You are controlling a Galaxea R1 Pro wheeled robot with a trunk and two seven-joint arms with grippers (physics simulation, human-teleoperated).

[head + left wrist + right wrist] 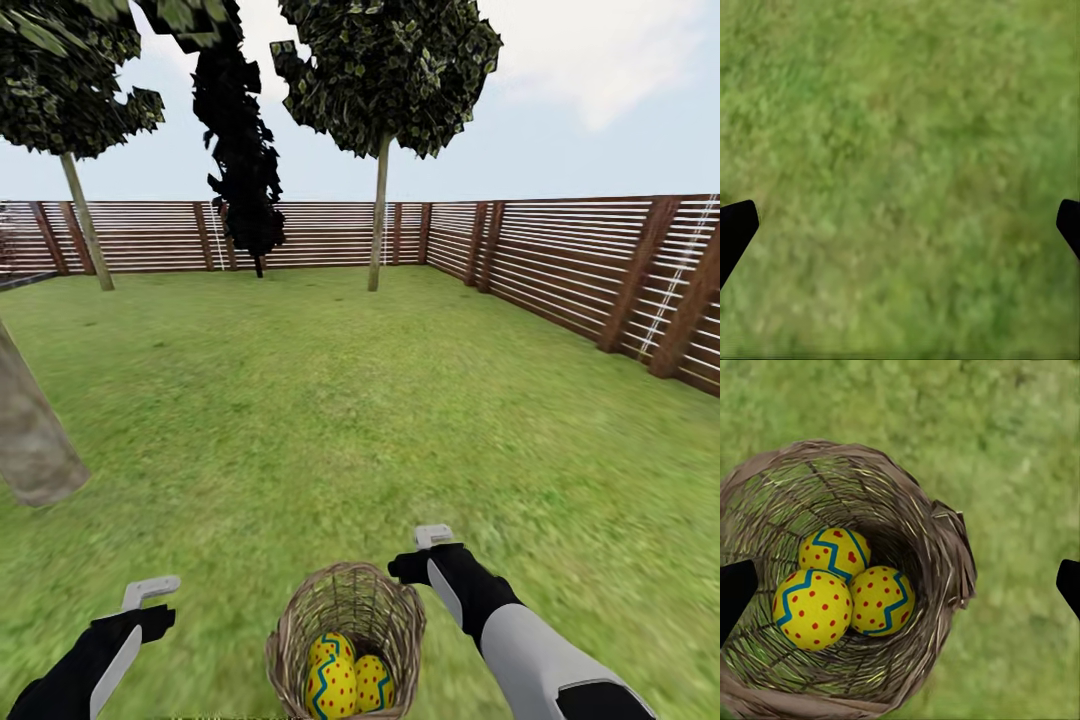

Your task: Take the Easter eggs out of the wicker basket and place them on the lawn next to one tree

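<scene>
Below our right gripper (900, 581) sits the basket (945, 547) on the lawn (330, 400), all three eggs (844, 589) clustered touching at its bottom. We hold that gripper spread wide and empty, over the rim's right side, so the eggs lie down and slightly to the left. Our left gripper (900, 221), also agape, hangs over bare grass farther off. We judge the right arm better placed. A thick trunk (30, 430) stands to our left.
</scene>
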